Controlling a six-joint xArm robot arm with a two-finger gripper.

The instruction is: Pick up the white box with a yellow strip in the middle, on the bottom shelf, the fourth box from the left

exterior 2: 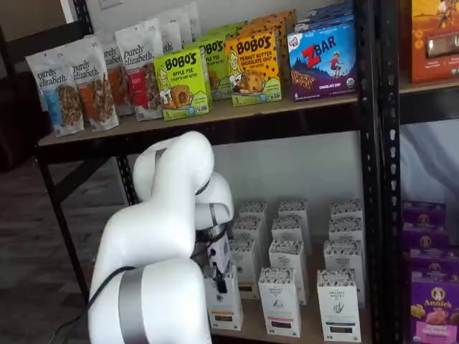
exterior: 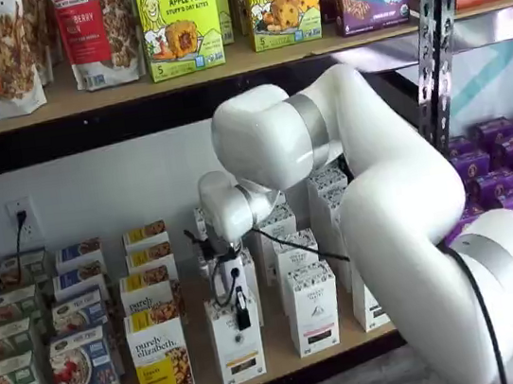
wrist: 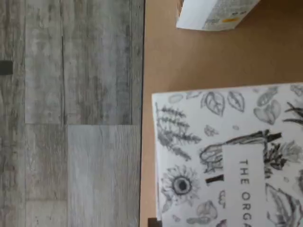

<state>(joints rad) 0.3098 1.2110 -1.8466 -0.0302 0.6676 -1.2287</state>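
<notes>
The arm (exterior: 382,203) reaches in from the aisle side and bends down under the upper shelf (exterior: 220,68), so that its wrist comes at the target from above and in front; that board leaves little headroom, which accounts for the low, folded posture.

The bottom shelf (exterior: 289,354) carries the goods in rows running front to back. The white box (exterior: 235,340) stands upright at the front edge of the shelf, heading its own row, with a purely elizabeth box (exterior: 160,358) just beside it on one side and a matching white carton (exterior: 312,306) just beside it on the other. A front-row position leaves its top and front face free to reach.

The gripper (exterior: 242,311) hangs directly over the white box, with a black finger down against the top of its front face in both shelf views. The fingers show side-on, so whether the jaws are released or already clenched on the carton cannot be told.

In the wrist view the box top, printed with leaves and a sunflower (wrist: 180,184), lies close below, which suggests the wrist is set for a top grasp.
</notes>
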